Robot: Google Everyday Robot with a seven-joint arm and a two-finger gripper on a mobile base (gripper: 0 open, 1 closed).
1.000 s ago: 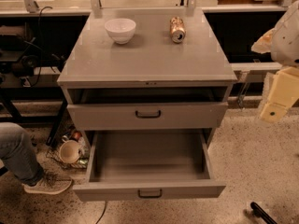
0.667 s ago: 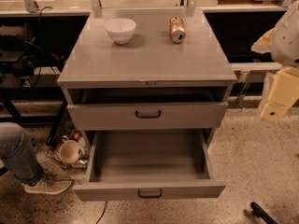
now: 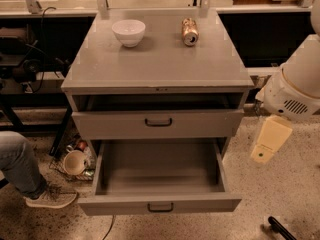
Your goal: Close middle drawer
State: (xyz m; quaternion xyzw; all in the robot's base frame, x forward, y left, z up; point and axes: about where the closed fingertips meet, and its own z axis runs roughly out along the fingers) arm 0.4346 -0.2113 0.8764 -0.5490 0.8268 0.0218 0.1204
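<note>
Starting at the right edge of the camera view, about halfway down, the gripper appears as a cream-coloured part just above the speckled floor (image 3: 280,184). Whether it is open or closed cannot be told, but it holds nothing. It is well apart from the cabinet and touches no drawer.

Above it, a white rounded arm housing (image 3: 295,86) hangs to the right of the cabinet.

The middle drawer (image 3: 160,166) is pulled far out of the grey cabinet (image 3: 160,64). Its long box is open to view and its low front panel sits nearest the camera. A small black bar handle (image 3: 160,207) is centred on that panel.

Directly above, the upper drawer (image 3: 115,125) has a taller front and a larger black handle (image 3: 158,122). A dark gap shows over its front.

On the cabinet top, a white bowl (image 3: 129,32) stands at rear left and a can (image 3: 189,31) lies on its side at rear right.

At the left edge, a person's jeans-clad leg (image 3: 17,166) and shoe (image 3: 50,199) rest on the floor, near a cup (image 3: 75,162) beside the cabinet.
</note>
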